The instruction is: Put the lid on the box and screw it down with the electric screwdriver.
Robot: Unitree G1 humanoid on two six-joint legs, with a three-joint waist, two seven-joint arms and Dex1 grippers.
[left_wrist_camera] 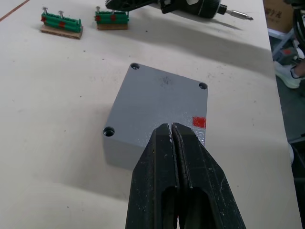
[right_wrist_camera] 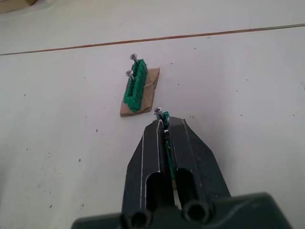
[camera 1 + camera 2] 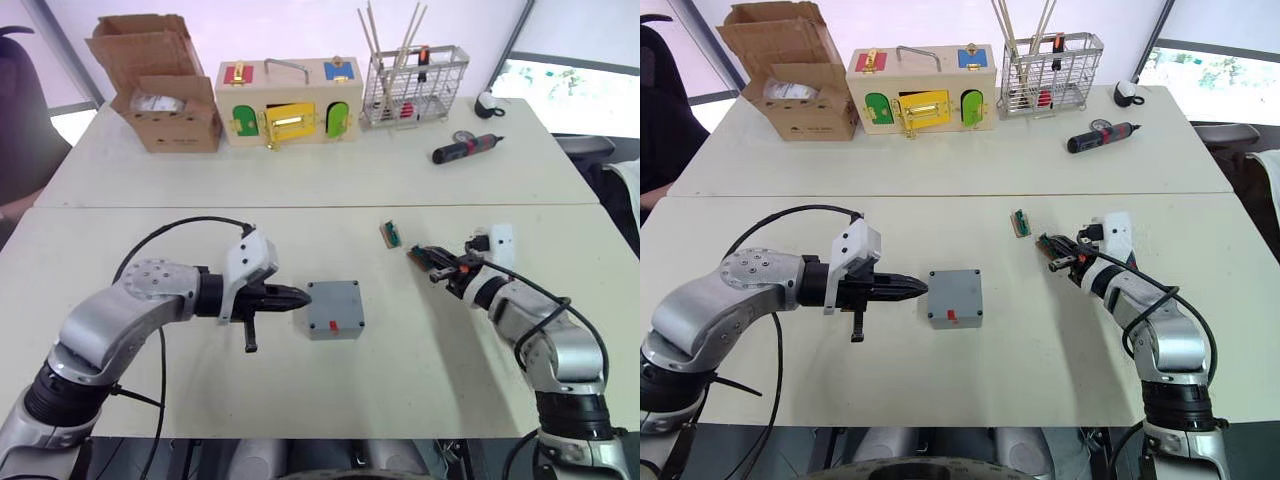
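The small grey square plastic box (image 3: 334, 308), closed by the flat grey lid (image 1: 164, 102) with a red mark and corner screw holes, sits on the white table (image 3: 300, 400) just ahead of the left gripper (image 3: 300, 296). That pincer's two black fingers are pressed together with nothing between them, their tips at the edge of the lid. Whatever is inside the box is hidden.

The right gripper (image 2: 163, 125) is closed narrowly on a screw standing in a small green block. Just beyond its tips lies a second green screw block on a brown card base (image 2: 138, 89).

Far behind the right gripper, a dark screwdriver with a red band (image 3: 466, 148) lies on the table. Beyond that is a wire basket (image 3: 415, 88) holding thin wooden sticks. Far behind the left gripper stand an open cardboard box (image 3: 160, 82), with something white and round inside, and a wooden box with coloured doors (image 3: 288, 102).
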